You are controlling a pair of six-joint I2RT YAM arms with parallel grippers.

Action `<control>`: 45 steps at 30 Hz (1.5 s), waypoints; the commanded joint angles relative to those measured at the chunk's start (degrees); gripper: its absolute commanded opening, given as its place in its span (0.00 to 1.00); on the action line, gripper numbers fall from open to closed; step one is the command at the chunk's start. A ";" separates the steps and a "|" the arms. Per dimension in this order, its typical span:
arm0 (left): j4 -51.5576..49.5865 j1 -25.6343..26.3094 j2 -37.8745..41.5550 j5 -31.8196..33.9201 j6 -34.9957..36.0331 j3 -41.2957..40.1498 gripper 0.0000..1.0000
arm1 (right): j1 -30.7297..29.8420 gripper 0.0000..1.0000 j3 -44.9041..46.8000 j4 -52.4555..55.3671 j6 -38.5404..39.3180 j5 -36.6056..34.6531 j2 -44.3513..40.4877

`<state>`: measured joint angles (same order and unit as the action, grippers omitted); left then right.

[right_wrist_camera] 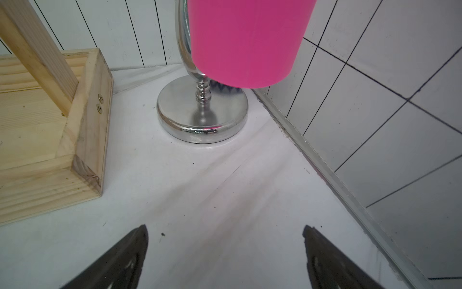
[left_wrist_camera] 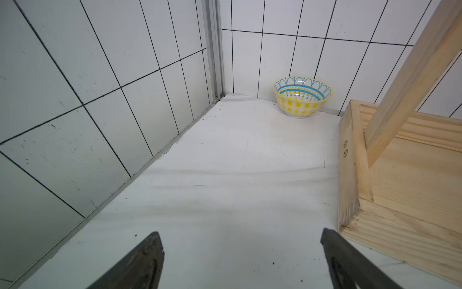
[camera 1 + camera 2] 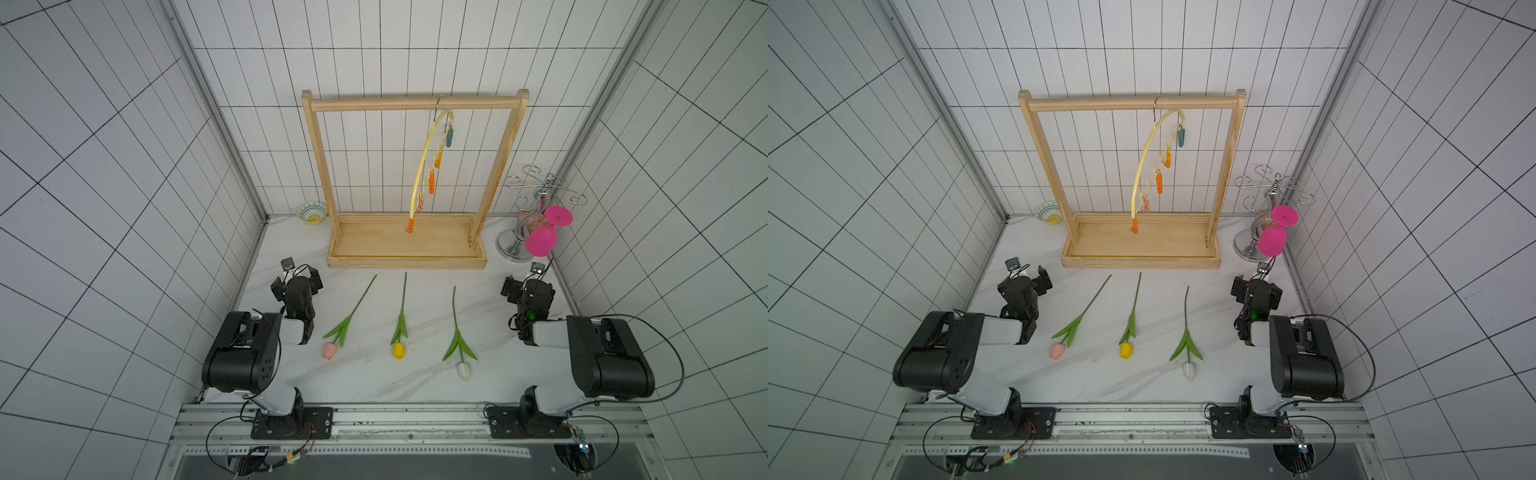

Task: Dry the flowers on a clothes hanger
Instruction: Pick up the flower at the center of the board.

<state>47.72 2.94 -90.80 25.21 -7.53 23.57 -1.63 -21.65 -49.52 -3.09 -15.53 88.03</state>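
Three flowers lie side by side on the white table in both top views, stems pointing toward the rack: a pink tulip (image 3: 341, 328), a yellow tulip (image 3: 401, 328) and a white tulip (image 3: 458, 343). The pale-yellow clothes hanger (image 3: 423, 166) hangs by its metal hook from the rack's top bar, turned nearly edge-on, with teal, orange and pink clothespins. My left gripper (image 3: 296, 279) (image 2: 240, 231) is open and empty, left of the pink tulip's stem. At the far right, my right gripper (image 3: 528, 286) (image 1: 225, 226) is open and empty too.
A big wooden frame rack (image 3: 316, 166) with a tray base stands at the back. A patterned bowl (image 2: 302, 96) sits in the back left corner. A silver stand (image 1: 202, 112) carrying a magenta glass (image 1: 245, 42) is close ahead of my right gripper. Tiled walls enclose the table.
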 commanded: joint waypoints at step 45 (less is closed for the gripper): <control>-41.25 25.82 43.22 1.85 -27.42 1.01 0.99 | -16.83 0.58 -15.01 62.59 -29.37 15.43 -15.88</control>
<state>5.52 29.17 -50.63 19.79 -28.91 28.73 -16.99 -29.87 4.10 -33.52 -7.68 66.57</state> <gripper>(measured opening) 0.992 0.601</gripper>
